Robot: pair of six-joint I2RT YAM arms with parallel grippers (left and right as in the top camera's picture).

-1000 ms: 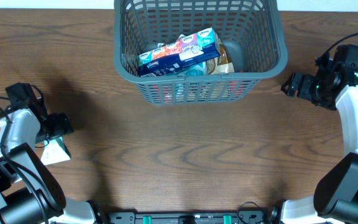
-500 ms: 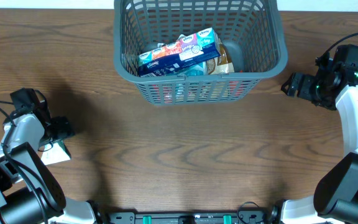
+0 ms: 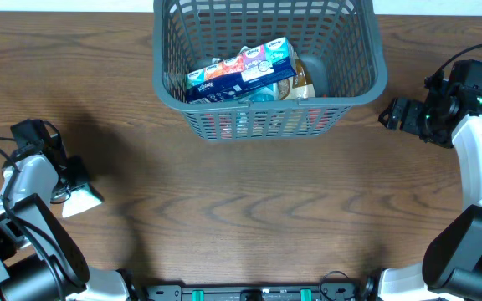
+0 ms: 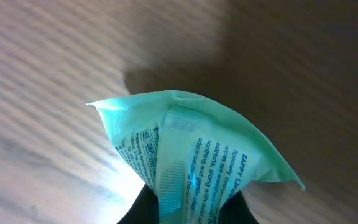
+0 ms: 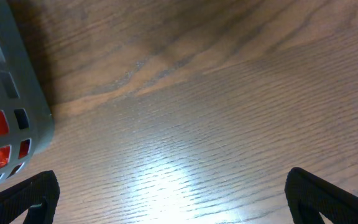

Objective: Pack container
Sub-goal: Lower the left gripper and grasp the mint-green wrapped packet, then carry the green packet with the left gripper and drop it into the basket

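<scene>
Now our left gripper (image 3: 72,179) sits low at the left edge of the table (image 3: 249,209), well apart from the container (image 3: 167,94), and it is clamped on a mint-green packet (image 3: 83,199). In the left wrist view the packet (image 4: 191,149) fans up and out from between our two dark fingers (image 4: 137,213), which pinch its lower end. Small printed text runs along its face. From overhead the packet pokes out of the gripper toward the near side, a pale wedge just beside the arm. We cannot tell whether it touches the table.

The container stands at the far centre of the table, an upright grey-blue basket with slotted walls. Its far rim is cut off by the top of the overhead view. Inside it a tissue pack (image 3: 241,70) with blue, red and teal panels lies slanted across the top of the load, with a tan item (image 3: 305,84) just to its right. Red packaging (image 3: 223,124) shows through the slots of the near wall.

Our right gripper (image 3: 394,114) hangs just beside the container's right wall, not touching it, and grips nothing. In the right wrist view its fingers (image 5: 23,200) stand wide apart at the two lower corners with bare wood between them. A rounded corner of the container (image 5: 17,93) fills the left edge, red showing through its slots.
</scene>
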